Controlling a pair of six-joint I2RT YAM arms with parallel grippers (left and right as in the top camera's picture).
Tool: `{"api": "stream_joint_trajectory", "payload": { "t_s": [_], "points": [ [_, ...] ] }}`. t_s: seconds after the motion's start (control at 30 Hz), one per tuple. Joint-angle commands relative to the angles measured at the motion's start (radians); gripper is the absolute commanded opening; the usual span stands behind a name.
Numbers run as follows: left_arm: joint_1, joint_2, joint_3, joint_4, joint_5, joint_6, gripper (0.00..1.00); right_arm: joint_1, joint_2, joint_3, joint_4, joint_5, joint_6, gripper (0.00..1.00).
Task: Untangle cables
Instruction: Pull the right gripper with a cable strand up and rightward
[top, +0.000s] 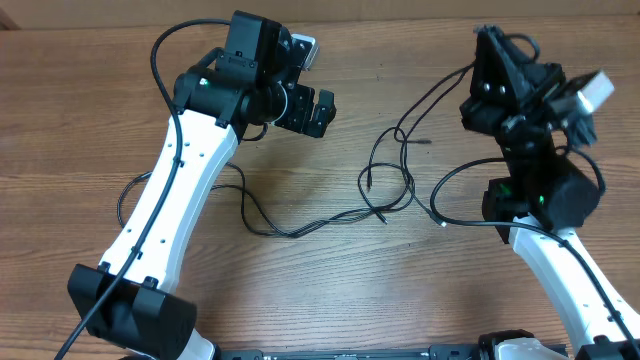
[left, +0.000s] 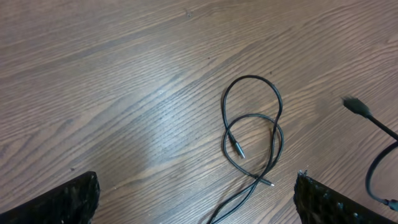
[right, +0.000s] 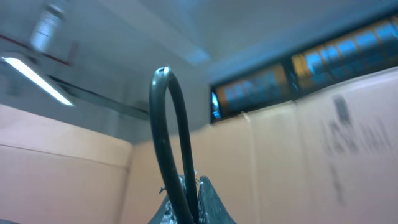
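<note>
The right claw (right: 189, 190) points upward and is pressed together on a fold of one cable (right: 163, 112), which stands up as a narrow loop. This is probably to lift that strand out of the tangle. The left claw (top: 312, 108) hangs spread wide over the table (top: 330, 300), holding nothing, seemingly placed to take a second strand. The other cables (top: 388, 180) lie on the wood between the arms. They are thin black cords with small silvery plugs, crossing in loose loops rather than a tight knot.
</note>
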Motion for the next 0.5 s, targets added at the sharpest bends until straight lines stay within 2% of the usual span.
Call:
{"api": "stream_joint_trajectory", "payload": {
  "t_s": [0.0,0.17,0.3,0.47],
  "points": [
    [-0.005,0.016,0.021,-0.009,-0.006,0.023,1.0,-0.009,-0.004,0.018,-0.084,0.068,-0.066,0.04],
    [-0.005,0.016,0.021,-0.01,-0.006,0.023,1.0,-0.016,-0.002,0.018,-0.275,0.173,-0.122,0.04],
    [-0.005,0.016,0.021,-0.01,-0.006,0.023,1.0,-0.043,0.034,0.034,-0.251,0.196,-0.121,0.04],
    [-0.005,0.016,0.021,-0.01,-0.006,0.023,1.0,-0.098,0.131,0.154,-0.24,0.195,0.016,0.04]
  ]
}}
